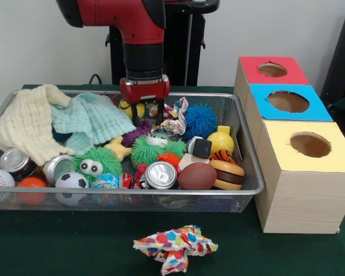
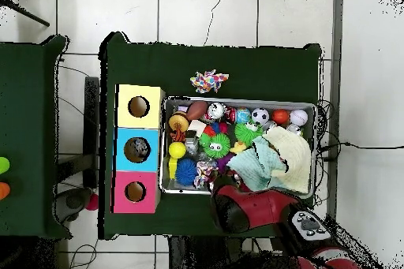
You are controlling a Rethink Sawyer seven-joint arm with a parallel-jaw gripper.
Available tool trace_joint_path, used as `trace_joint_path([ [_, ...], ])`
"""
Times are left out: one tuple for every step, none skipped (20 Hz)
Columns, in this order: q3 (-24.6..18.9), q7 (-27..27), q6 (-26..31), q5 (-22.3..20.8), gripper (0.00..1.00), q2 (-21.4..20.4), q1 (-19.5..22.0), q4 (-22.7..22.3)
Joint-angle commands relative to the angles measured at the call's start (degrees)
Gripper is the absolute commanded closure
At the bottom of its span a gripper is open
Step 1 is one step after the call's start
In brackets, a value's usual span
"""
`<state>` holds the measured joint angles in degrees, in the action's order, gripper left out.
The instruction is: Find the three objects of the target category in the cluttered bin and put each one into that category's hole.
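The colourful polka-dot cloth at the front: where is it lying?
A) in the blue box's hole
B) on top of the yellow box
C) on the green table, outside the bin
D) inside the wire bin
C: the polka-dot cloth sits crumpled on the green table, just outside the wire bin.

A table (image 1: 57, 247) covered in dark green cloth carries three things; a wire mesh bin (image 1: 250, 172), heaped with toys, cans and cloths, sits across the middle of the tabletop; a wooden box (image 1: 302, 198) with red, blue and yellow tops, each with a round hole, stands touching the bin's short end, running toward the table's edge there. A crumpled polka-dot cloth (image 1: 175, 247) lies alone on the green surface, just beside the bin's long side and apart from it.
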<state>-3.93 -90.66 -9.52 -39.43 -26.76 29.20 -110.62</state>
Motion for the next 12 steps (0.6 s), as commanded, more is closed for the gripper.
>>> trace_joint_path([
  [-4.3, -6.4, -0.1, -1.9, 0.00, 5.6, 1.9, 3.6],
  [-5.4, -6.7, 0.6, -1.5, 0.00, 5.3, 2.7, 2.8],
  [-8.2, -6.7, 3.0, -0.9, 0.00, 4.8, 4.9, 1.0],
  [-9.4, -6.9, 3.9, -0.5, 0.00, 4.6, 5.8, 0.2],
  [-11.6, -7.0, 5.7, 0.4, 0.00, 4.3, 7.6, -1.1],
  [-12.6, -7.0, 6.7, 1.0, 0.00, 4.2, 8.4, -1.8],
  [-14.0, -7.3, 8.0, 2.0, 0.00, 4.0, 9.8, -2.8],
  [-14.6, -7.4, 8.5, 2.5, 0.00, 3.9, 10.3, -3.3],
  [-15.9, -7.8, 9.0, 3.3, 0.00, 3.6, 11.3, -4.3],
  [-16.5, -7.9, 9.4, 3.8, 0.00, 3.5, 11.8, -4.7],
  [-17.3, -8.2, 9.6, 4.4, 0.00, 3.6, 12.5, -5.2],
  [-17.6, -8.2, 9.6, 4.7, 0.00, 3.6, 12.8, -5.3],
])
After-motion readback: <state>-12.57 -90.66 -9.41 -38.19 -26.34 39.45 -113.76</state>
